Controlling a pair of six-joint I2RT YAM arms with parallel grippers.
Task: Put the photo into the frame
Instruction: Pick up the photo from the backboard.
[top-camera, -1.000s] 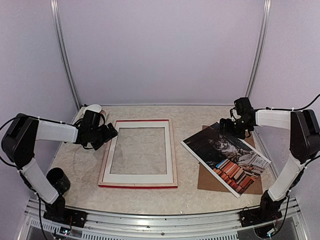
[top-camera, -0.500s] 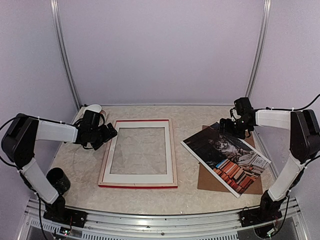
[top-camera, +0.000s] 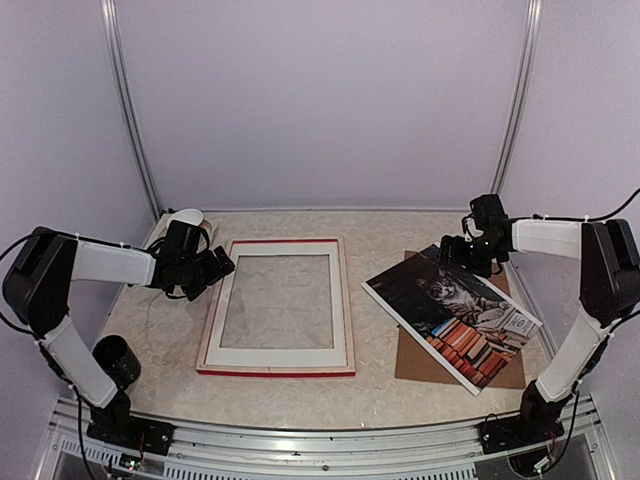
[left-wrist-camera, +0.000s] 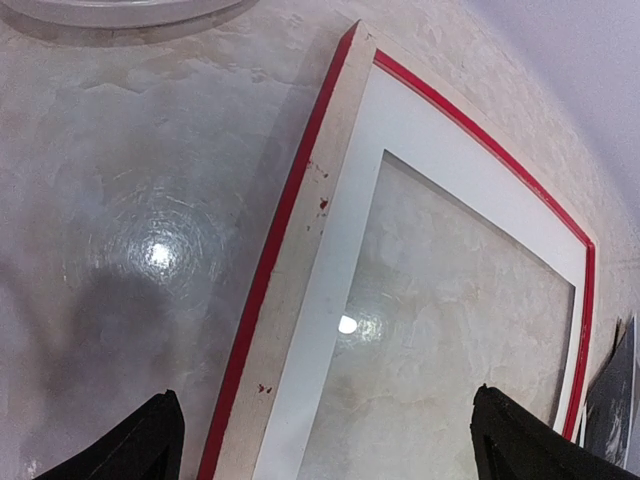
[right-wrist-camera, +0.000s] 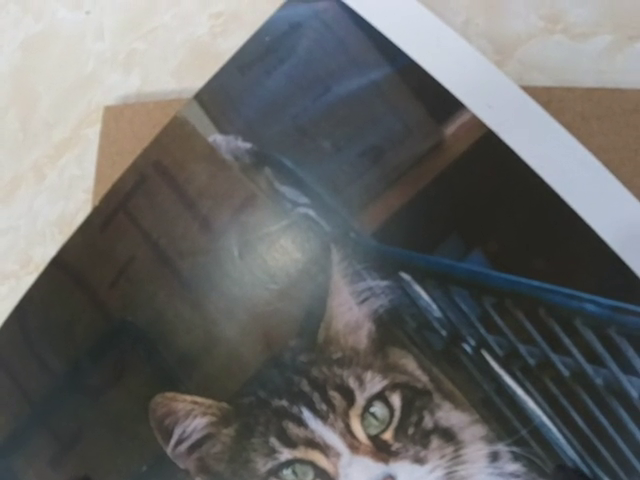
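Note:
The frame (top-camera: 275, 305) lies flat in the middle of the table, pale wood back up, a red edge showing round it. My left gripper (top-camera: 215, 266) hovers at its far left corner. In the left wrist view the gripper (left-wrist-camera: 335, 455) stands open, the frame's (left-wrist-camera: 300, 250) left rail between the two black fingertips (left-wrist-camera: 150, 445). The photo (top-camera: 455, 315) of a tabby cat on books lies face up at the right, turned at an angle. My right gripper (top-camera: 457, 252) hangs open over its far corner. The photo (right-wrist-camera: 330, 330) fills the right wrist view, where no fingers show.
A brown backing board (top-camera: 425, 365) lies under the photo; its corners (right-wrist-camera: 125, 140) peek out. A white round object (top-camera: 186, 216) sits at the back left, its rim (left-wrist-camera: 120, 10) just beyond the frame. A black cylinder (top-camera: 118, 360) stands near the left arm's base.

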